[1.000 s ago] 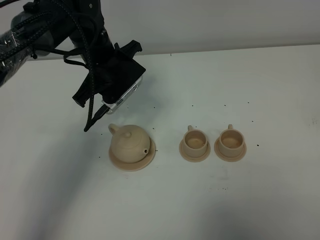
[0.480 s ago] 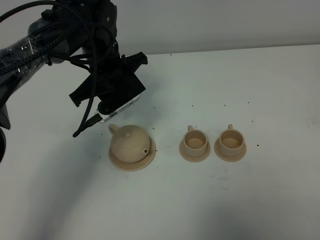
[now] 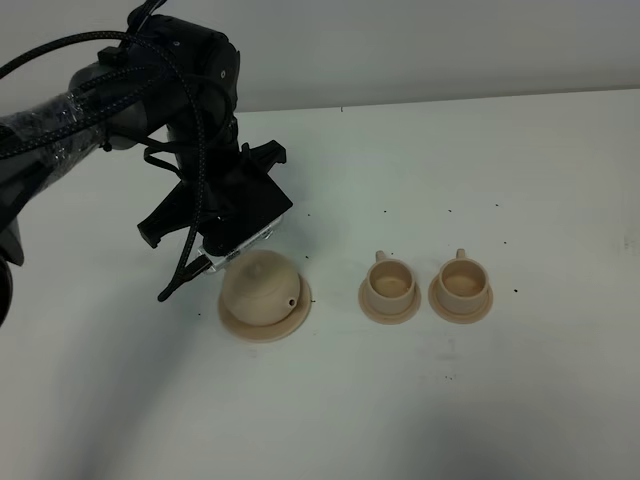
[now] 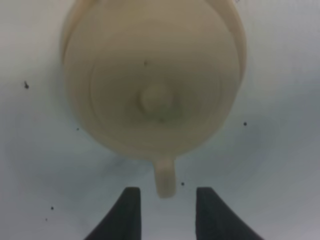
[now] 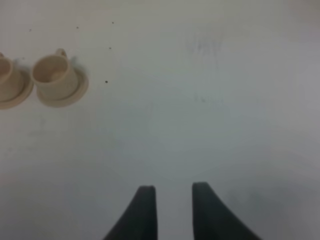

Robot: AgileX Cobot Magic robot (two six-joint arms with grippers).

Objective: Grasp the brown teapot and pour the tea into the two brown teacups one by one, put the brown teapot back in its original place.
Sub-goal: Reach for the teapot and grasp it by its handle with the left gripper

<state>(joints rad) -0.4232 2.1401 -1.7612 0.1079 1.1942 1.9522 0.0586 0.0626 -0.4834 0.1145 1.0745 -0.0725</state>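
Note:
The brown teapot (image 3: 262,287) sits on its wide saucer, the original place (image 3: 270,325), at the table's left centre. My left gripper (image 3: 226,258) hangs low over the teapot's rear side and hides the handle there. In the left wrist view the left gripper (image 4: 167,192) is open, and the teapot's loop handle (image 4: 165,177) points into the gap between the fingertips without touching them. The two brown teacups (image 3: 388,283) (image 3: 462,279) stand on small saucers to the right of the teapot. My right gripper (image 5: 172,189) is open and empty over bare table, with two cups (image 5: 54,74) far from it.
The white table (image 3: 450,400) bears small dark specks. A pale wall runs along its back edge. The left arm's black cables (image 3: 185,250) hang down beside the teapot. The right arm is out of the exterior high view.
My left arm has come down and forward towards the teapot; its wrist now covers the handle, which showed before. Teapot and cups have not moved.

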